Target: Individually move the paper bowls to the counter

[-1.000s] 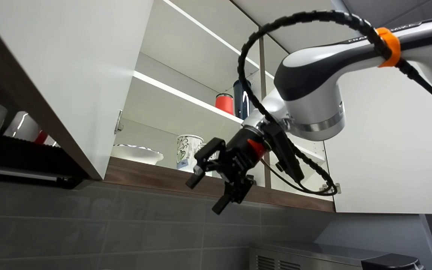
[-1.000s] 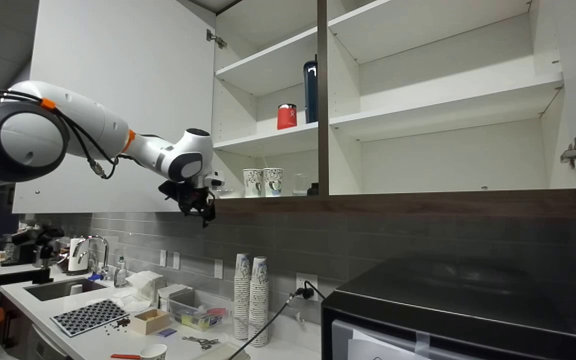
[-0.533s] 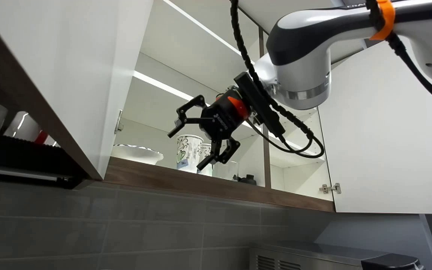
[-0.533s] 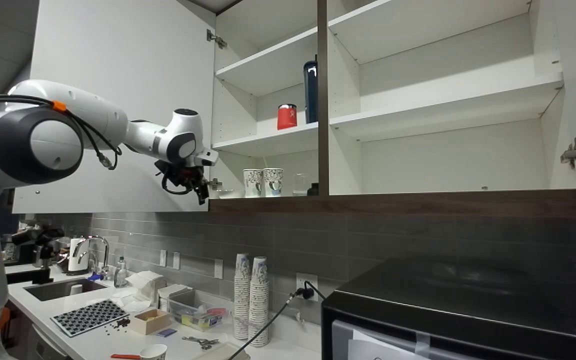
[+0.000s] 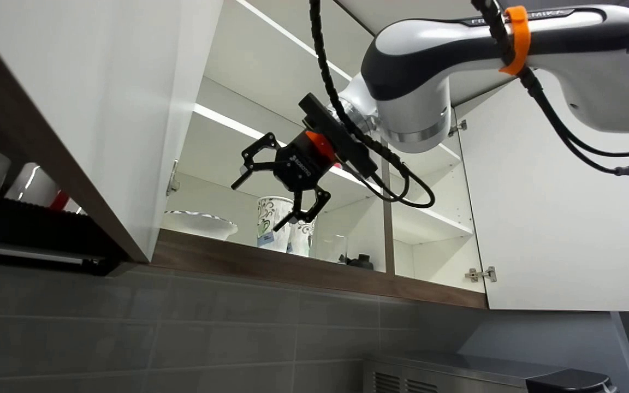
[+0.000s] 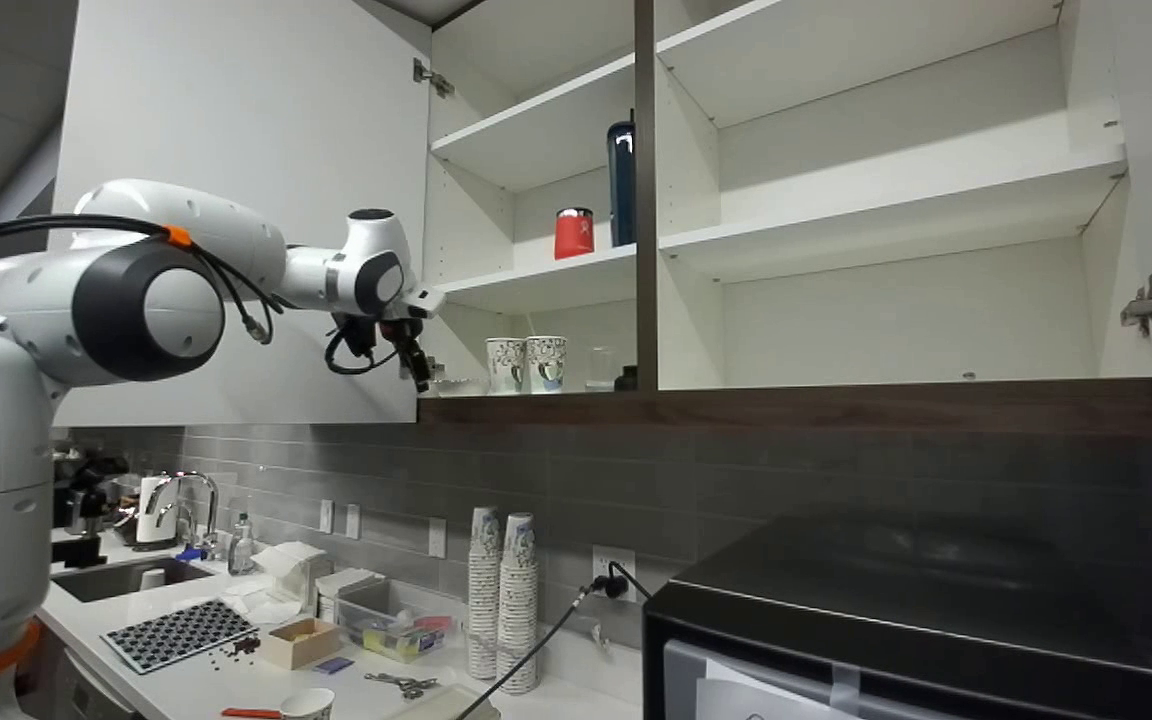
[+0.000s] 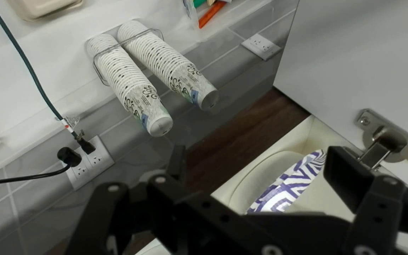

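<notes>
The paper bowls point(image 5: 199, 224) sit on the lowest cabinet shelf beside the door hinge; I cannot tell how many are nested. They show small in an exterior view point(image 6: 461, 387). In the wrist view the purple-and-white patterned inside of a bowl point(image 7: 290, 186) shows between the fingers, partly hidden by the gripper. My gripper point(image 5: 259, 203) is open and empty, in front of the cabinet opening and above bowl height, apart from the bowls. It also shows in the wrist view point(image 7: 261, 169) with wide-spread fingers. The white counter point(image 6: 186, 690) lies below.
Two patterned cups point(image 6: 526, 365) and a clear glass point(image 5: 332, 248) stand on the same shelf. The open door point(image 5: 101, 109) and its hinge point(image 7: 384, 136) border the bowls. A wooden edge point(image 5: 271, 267) fronts the shelf. Cup stacks point(image 6: 501, 610) stand on the counter.
My gripper has risen from below the shelf edge, turned, and moved left toward the bowls' side in an exterior view. It has stayed open. The bowls have not moved.
</notes>
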Controlling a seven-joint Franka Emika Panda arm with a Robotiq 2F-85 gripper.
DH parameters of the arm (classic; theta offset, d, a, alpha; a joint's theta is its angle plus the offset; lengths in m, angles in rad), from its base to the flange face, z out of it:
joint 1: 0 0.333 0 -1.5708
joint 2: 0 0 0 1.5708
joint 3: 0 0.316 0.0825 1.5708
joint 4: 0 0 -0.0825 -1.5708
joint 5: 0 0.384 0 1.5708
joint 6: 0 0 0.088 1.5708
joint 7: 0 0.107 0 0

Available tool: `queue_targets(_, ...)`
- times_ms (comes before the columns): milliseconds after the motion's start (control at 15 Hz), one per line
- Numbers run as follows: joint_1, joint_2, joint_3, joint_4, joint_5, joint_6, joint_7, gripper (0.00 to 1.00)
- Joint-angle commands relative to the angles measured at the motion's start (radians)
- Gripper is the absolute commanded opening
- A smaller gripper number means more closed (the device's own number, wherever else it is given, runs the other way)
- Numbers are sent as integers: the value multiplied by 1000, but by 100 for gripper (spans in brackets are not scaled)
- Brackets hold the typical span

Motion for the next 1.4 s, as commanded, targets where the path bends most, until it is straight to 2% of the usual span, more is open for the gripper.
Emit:
queue_targets(0,16,77,9,94,-117,-1,154,100)
queue_targets(267,43,135,-1,164,-189,-4,241,100)
queue_targets(733,90,239,-31,280,-270,4,288,100)
queue_targets(867,83,263,-20,304,-285,5,291,74)
queue_targets(1333,89,311,-25,369,-307,-26,287,19)
